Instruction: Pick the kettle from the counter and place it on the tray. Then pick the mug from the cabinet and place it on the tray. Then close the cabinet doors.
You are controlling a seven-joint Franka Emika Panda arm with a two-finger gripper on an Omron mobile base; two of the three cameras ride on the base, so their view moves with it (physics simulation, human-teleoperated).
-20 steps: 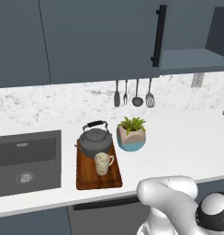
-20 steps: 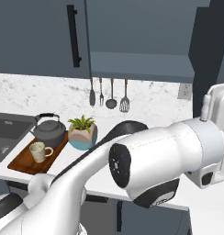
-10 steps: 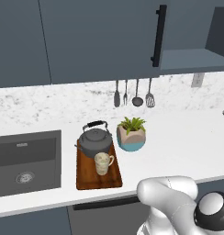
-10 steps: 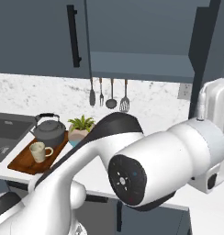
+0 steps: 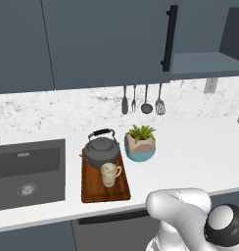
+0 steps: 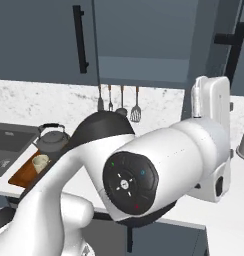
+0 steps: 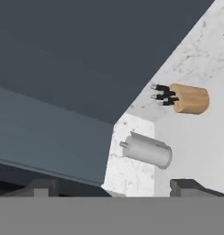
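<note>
**Left base view:** nothing on the tabletop (image 5: 195,157) is shifting compared with a second ago. The kettle (image 5: 101,150) is sitting at the back of the tray (image 5: 93,190), and the mug (image 5: 109,174) is standing just in front of it on the same board. Both placing steps look finished. The plant pot (image 5: 140,145) is standing just beside the tray. Overhead, the cabinet (image 5: 209,62) is showing its shelf to the right of a door (image 5: 116,39) that is lying flush.

**Right base view:** here the change is showing. The arm (image 6: 159,165) is swinging, its big joint looming larger than a moment ago, and the white wrist block (image 6: 210,102) is drifting left and up. A second door (image 6: 233,45) is standing out at an angle on the right, so I judge that the closing step is beginning.

**Hand view:** the hand (image 7: 114,188) is spread wide and grasping nothing, its fingertips (image 7: 40,186) well apart. It is looking along a dark door panel (image 7: 77,55), with a knife block (image 7: 189,98) and a grey canister (image 7: 148,149) beyond. No contact with the panel is visible yet.
</note>
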